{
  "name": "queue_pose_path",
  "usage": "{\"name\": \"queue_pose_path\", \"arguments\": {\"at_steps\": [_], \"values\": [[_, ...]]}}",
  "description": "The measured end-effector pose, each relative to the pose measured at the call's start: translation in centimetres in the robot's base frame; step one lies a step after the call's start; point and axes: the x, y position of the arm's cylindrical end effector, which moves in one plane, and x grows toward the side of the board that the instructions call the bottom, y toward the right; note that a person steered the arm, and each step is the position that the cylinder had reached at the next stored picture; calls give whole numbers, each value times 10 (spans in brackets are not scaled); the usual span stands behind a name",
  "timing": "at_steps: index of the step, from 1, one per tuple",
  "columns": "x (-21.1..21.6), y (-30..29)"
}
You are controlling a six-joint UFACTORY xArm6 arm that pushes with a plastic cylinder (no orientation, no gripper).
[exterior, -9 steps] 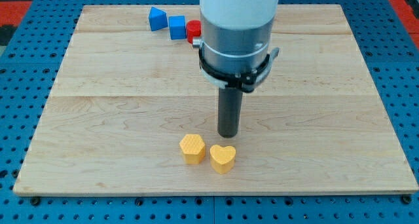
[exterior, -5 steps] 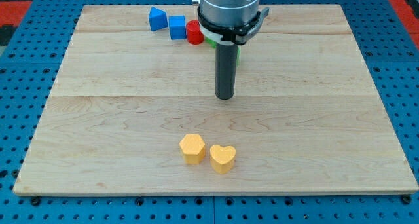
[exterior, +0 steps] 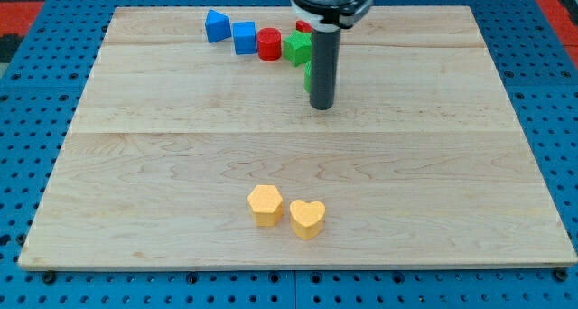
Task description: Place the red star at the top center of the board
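Observation:
My tip (exterior: 322,105) rests on the board right of centre in the upper half. A red block (exterior: 304,26), which may be the red star, peeks out just left of the rod near the view's top; its shape is mostly hidden. A red cylinder (exterior: 269,44) sits to its left. A green block (exterior: 297,48) lies right of the cylinder, and another green block (exterior: 309,74) shows at the rod's left edge, just above my tip.
A blue block (exterior: 216,25) and a blue cube (exterior: 245,37) sit at the view's top left of centre. A yellow hexagon (exterior: 265,204) and a yellow heart (exterior: 307,218) lie near the view's bottom. The wooden board (exterior: 135,164) sits on a blue pegboard.
My tip has moved from just above the yellow blocks up the board toward the view's top. The arm's body has moved mostly out of view, uncovering the green and red blocks.

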Motion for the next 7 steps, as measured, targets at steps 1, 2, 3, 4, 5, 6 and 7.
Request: {"name": "queue_pose_path", "arguments": {"at_steps": [1,2,3,4,5,6,7], "values": [[-4,29],[-17,43],[-30,50],[-40,51],[-77,58],[-88,60],[-86,31]]}}
